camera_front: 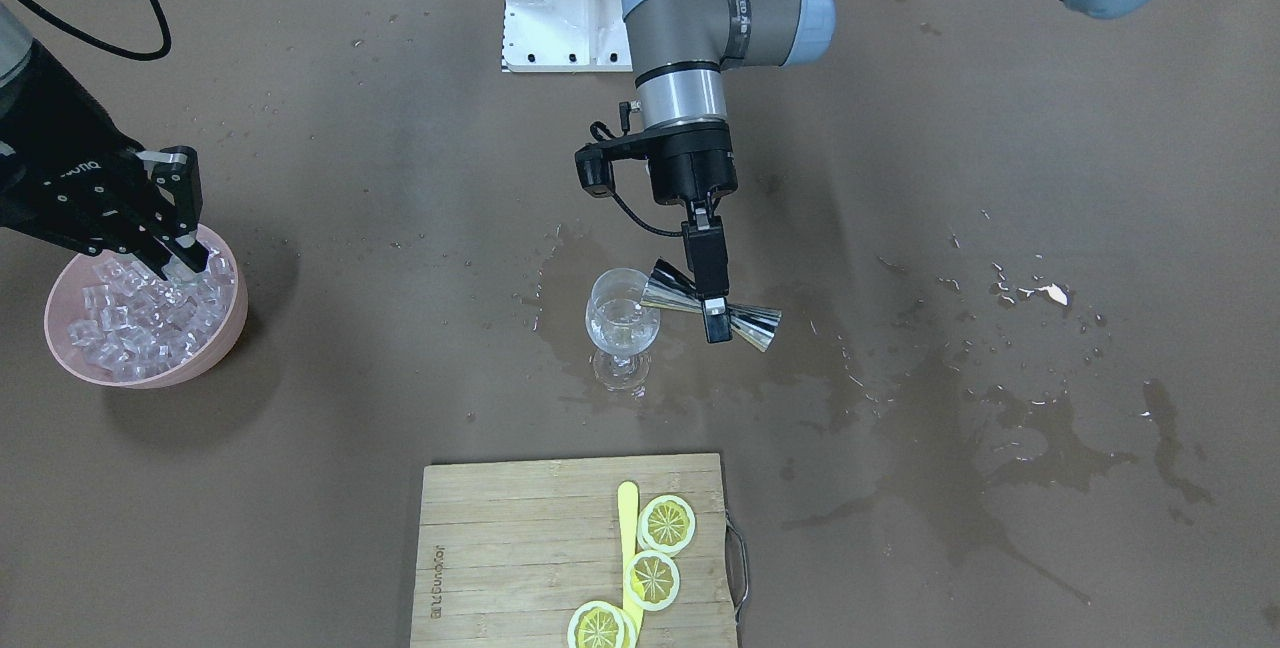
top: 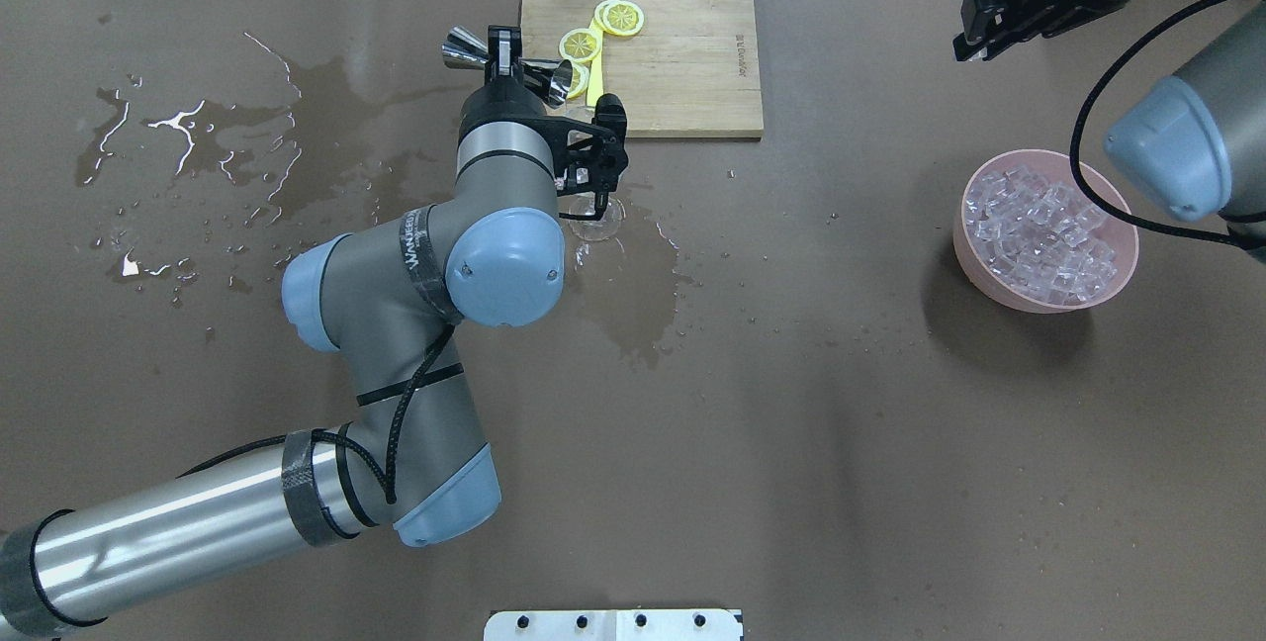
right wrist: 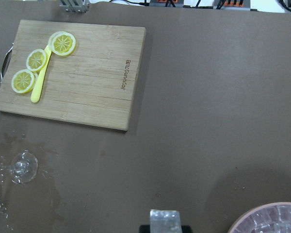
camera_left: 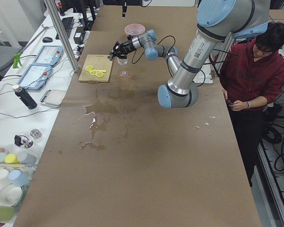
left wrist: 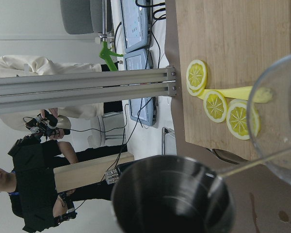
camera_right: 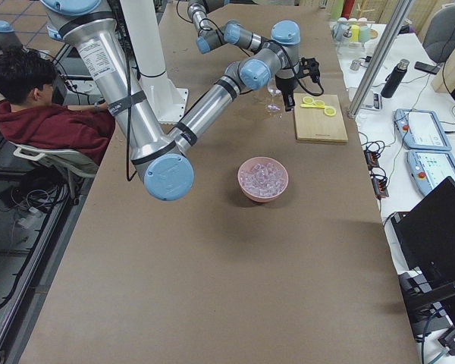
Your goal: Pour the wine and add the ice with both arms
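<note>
1. The left hand (camera_front: pixel 714 313) is clamped on the waist of a steel jigger (camera_front: pixel 668 290). The jigger lies tipped on its side, one mouth just above the rim of the stemmed glass (camera_front: pixel 620 323).
2. The glass stands upright near the middle of the worktop (camera_front: pixel 400 378), between the white base (camera_front: pixel 560 8) at the robot's edge and the cutting board (camera_front: pixel 500 548) at the operators' edge. The wine (camera_front: pixel 622 338), a little clear liquid, sits in its bowl.
3. The right hand (camera_front: pixel 185 246) is narrowed onto one ice cube (right wrist: pixel 164 219) and hangs high near the pink bowl (camera_front: pixel 225 338). In the right wrist view the bowl's rim lies off to one side of the cube.
4. The bowl, heaped with ice (camera_front: pixel 130 318), sits toward the worktop's right end, well apart from the glass, with bare brown surface between them.
5. The board is near the glass's foot. Three lemon slices (camera_front: pixel 652 578) and a yellow utensil (camera_front: pixel 627 518) lie along one end of it.
6. Dark wet stains (camera_front: pixel 1000 428) ring the glass's foot and spread toward the left end.
7. The left arm (top: pixel 396 305) crosses the robot-side half of the worktop to reach the glass.
</note>
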Motion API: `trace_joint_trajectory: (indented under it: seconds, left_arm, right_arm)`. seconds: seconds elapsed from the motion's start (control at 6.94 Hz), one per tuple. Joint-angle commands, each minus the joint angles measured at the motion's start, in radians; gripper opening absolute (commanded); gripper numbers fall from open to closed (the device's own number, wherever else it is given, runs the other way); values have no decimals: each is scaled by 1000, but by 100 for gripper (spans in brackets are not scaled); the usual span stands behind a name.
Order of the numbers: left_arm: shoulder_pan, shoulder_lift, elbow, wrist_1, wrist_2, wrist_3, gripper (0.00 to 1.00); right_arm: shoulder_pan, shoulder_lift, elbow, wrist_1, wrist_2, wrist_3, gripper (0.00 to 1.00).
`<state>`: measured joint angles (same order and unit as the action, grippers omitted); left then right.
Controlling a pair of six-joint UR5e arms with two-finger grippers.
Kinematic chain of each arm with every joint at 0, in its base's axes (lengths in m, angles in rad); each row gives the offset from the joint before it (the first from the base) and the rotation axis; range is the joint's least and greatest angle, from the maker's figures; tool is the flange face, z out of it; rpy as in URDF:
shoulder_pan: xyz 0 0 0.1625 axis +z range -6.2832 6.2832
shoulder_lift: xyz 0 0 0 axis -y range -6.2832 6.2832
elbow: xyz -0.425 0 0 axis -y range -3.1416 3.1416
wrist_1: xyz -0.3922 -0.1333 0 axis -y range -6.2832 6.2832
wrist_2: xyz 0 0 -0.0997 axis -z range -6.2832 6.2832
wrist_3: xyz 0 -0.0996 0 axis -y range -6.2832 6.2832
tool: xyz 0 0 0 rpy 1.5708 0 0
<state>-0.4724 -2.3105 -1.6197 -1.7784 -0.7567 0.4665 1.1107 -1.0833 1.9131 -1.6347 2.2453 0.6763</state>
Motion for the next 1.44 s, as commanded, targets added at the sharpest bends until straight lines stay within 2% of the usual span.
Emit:
trace_joint_trajectory:
  seconds: [0.0,0.29,0.72,1.01,1.3]
  left_arm:
    - [11,-3,7,2,26,7,0]
    - [21,-26,17,20,43,39,0]
    - [31,-35,18,20,62,89,0]
    - [23,2,-47,-103,54,69,0]
    - [0,63,-60,-223,33,67,0]
  right_arm:
    - [-6,29,-26,-2,-1,9,7]
    - [-26,54,-52,-4,-12,9,7]
    - [-54,175,-135,-5,-15,91,7]
    - [-77,206,-161,-5,-16,117,7]
    - [-91,236,-195,-10,-15,118,7]
